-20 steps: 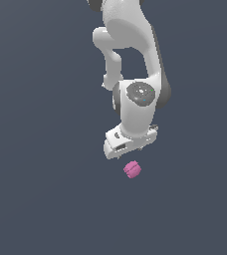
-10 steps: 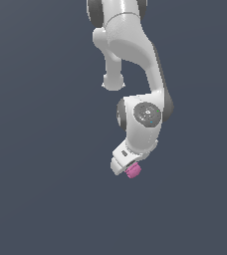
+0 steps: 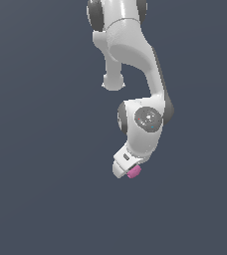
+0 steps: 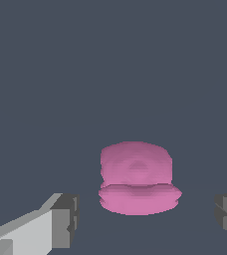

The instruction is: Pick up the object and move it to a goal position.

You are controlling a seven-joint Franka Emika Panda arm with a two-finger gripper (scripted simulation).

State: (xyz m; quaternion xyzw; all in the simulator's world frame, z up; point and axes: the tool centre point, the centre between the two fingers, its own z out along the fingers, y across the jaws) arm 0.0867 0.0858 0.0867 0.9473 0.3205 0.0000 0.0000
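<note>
above object (image 4: 137, 178), fingers (image 4: 60, 219) not yet lowered around it, spread apart

We count one pink object (image 3: 134, 172) and one white arm (image 3: 135, 74). We also count one gripper (image 4: 145, 214) with two fingers (image 4: 65, 219).

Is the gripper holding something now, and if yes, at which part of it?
Nothing is held. In the wrist view the gripper is open: both fingertips stand apart from the pink object, with a visible gap on each side.
</note>
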